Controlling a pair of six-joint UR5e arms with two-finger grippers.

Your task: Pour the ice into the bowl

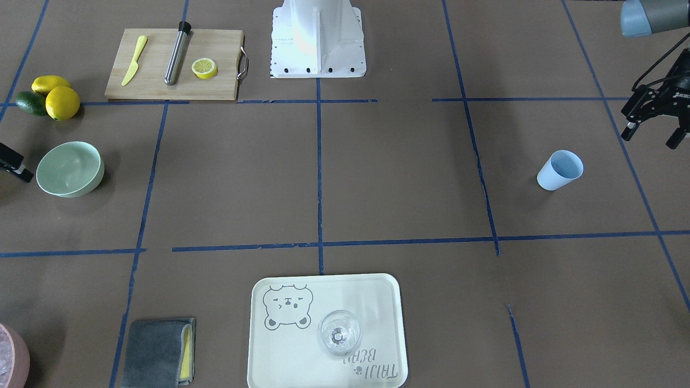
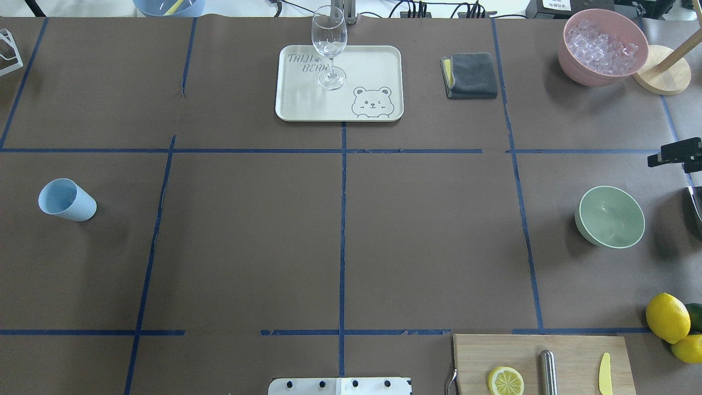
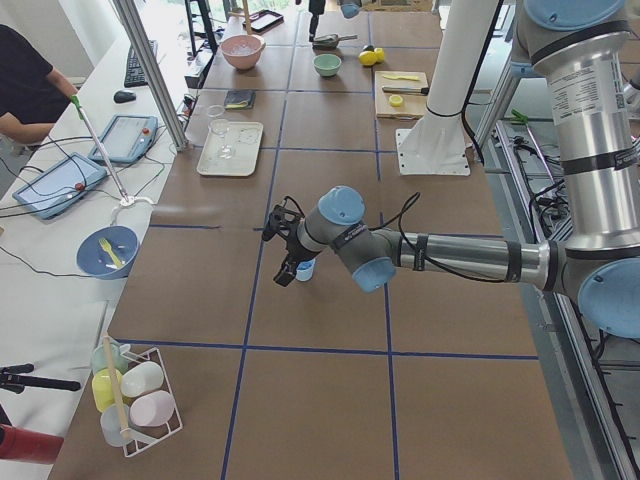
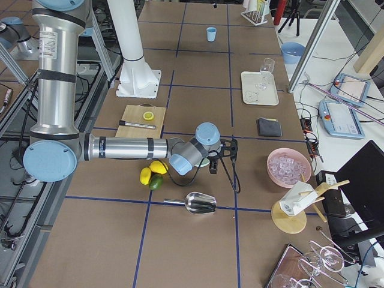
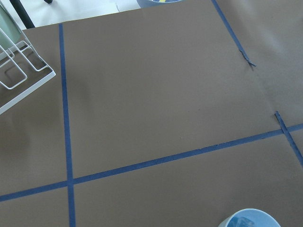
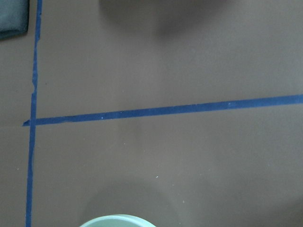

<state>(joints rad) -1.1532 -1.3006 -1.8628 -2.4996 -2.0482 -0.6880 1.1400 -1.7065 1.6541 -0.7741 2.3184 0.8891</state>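
tray [image 1: 377,291], cream with a bear print, lies at the bottom centre of the front-facing view, closest to the lens. a clear stemmed glass [image 1: 338,333] stands upright on it. a folded grey cloth [image 1: 156,353] lies to its left, apart from it.

left gripper [image 1: 652,136]: at the right edge of the front-facing view, above and to the right of the light blue cup [image 1: 560,170]. the jaws are spread wide, grip nothing, and neither finger touches the cup. the cup stands upright, mouth up, on the brown table [image 1: 377,178]. in the left wrist view only its rim shows, at the bottom edge. pale patches show inside it, too little to tell whether they are the ice.

right gripper [image 2: 673,175]: at the right edge of the overhead view, just to the right of the bowl [image 2: 610,216]. two dark fingers show well apart, so the jaws are open. they hold nothing and stand clear of the bowl's rim. the bowl, pale mint green, sits upright at the right middle of the overhead view. its inside shows plain smooth green.

pink container [image 2: 576,68]: upper right of the overhead view, filled with whitish chunks. wooden board [image 2: 570,351]: lower right, carrying a lemon half [image 2: 505,380], a metal rod [image 2: 547,373] and a yellow knife [image 2: 604,373]. lemons [image 2: 666,317] lie just to its right.
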